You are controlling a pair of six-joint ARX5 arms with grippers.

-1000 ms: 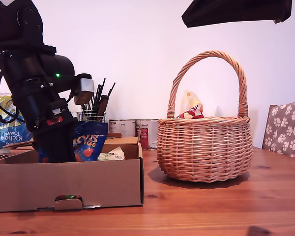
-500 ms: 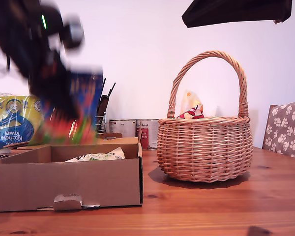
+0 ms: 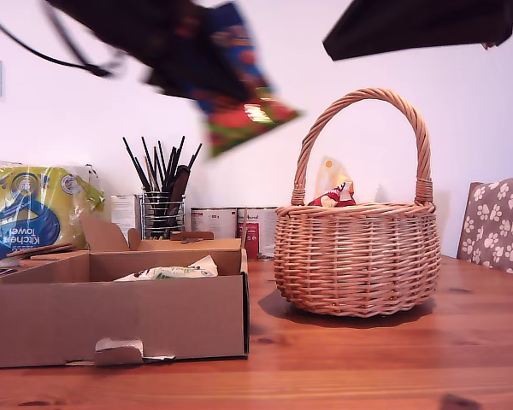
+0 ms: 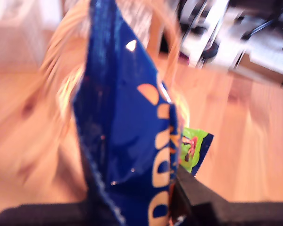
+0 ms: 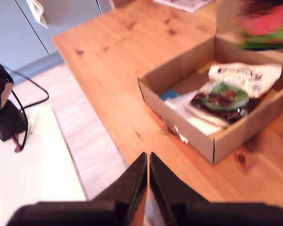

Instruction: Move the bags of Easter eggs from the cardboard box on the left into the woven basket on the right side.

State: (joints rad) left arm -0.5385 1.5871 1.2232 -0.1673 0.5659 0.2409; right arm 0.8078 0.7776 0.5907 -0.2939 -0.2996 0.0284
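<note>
My first gripper (image 3: 207, 70) is a dark blur high in the exterior view, above the gap between box and basket. It is shut on the dark blue Easter egg bag (image 3: 239, 81), whose orange-white lettering fills the first wrist view (image 4: 127, 127) between the black fingers (image 4: 191, 190). The woven basket (image 3: 355, 256) stands at the exterior view's right, and in the first wrist view blurred behind the bag (image 4: 59, 56). The cardboard box (image 3: 111, 320) holds the white-green bag (image 3: 167, 272), also seen from above (image 5: 231, 92). My second gripper (image 5: 147, 176) is shut on nothing, high above the table beside the box (image 5: 179, 117).
A yellow-blue kitchen towel pack (image 3: 30, 213), a wire pot of pens (image 3: 162, 201) and tins (image 3: 239, 226) stand behind the box. A red-white item (image 3: 333, 196) pokes out of the basket. A paw-print chair (image 3: 496, 222) is at the exterior view's right edge.
My first gripper has lifted the blue bag out of the box and swung it up and toward the exterior view's right, nearer the basket. The white-green bag stays in the box.
</note>
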